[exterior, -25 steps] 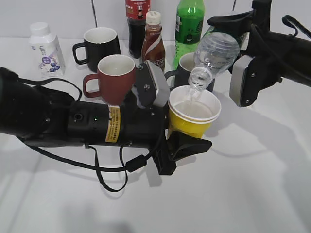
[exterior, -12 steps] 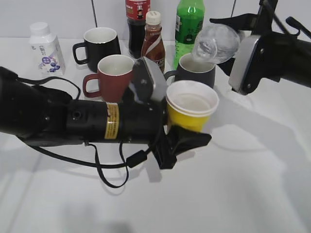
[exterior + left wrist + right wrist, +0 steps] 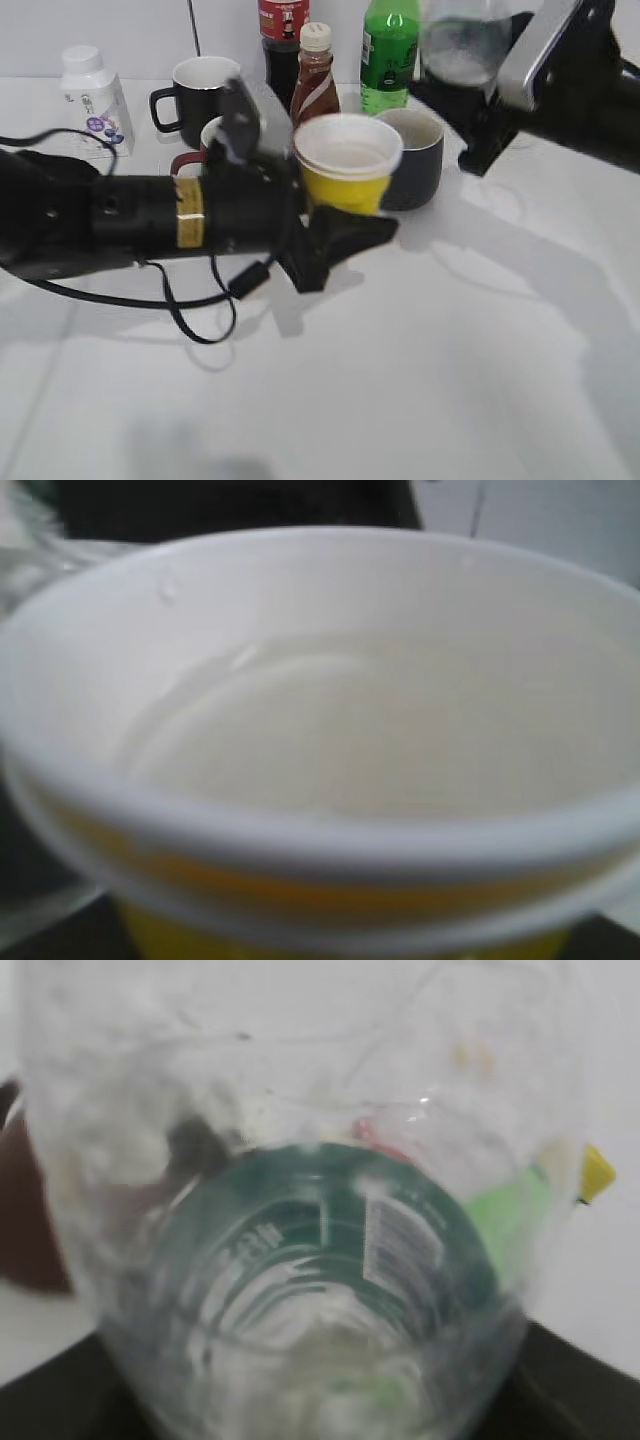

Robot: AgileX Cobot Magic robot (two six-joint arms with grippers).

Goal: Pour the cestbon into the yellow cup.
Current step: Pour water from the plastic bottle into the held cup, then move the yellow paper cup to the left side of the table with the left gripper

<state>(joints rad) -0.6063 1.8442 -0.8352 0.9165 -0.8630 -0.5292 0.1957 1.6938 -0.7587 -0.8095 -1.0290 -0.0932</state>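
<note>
My left gripper (image 3: 325, 215) is shut on the yellow cup (image 3: 346, 165), which has a white rim and white inside, and holds it upright above the table at centre. The cup fills the left wrist view (image 3: 330, 740), with clear water in its bottom. My right gripper (image 3: 490, 105) is shut on the cestbon (image 3: 458, 40), a clear plastic bottle, held near upright at the upper right, apart from the cup. In the right wrist view the cestbon (image 3: 300, 1210) fills the frame, its dark green label band seen through the plastic.
Behind the cup stand a dark grey mug (image 3: 415, 155), a red mug (image 3: 205, 150), a black mug (image 3: 200, 88), a brown bottle (image 3: 315, 80), a cola bottle (image 3: 283, 40), a tall green bottle (image 3: 390, 50) and a small white bottle (image 3: 92, 95).
The right gripper tipped the cestbon back from pouring. The left gripper moved the yellow cup left and a little higher.
</note>
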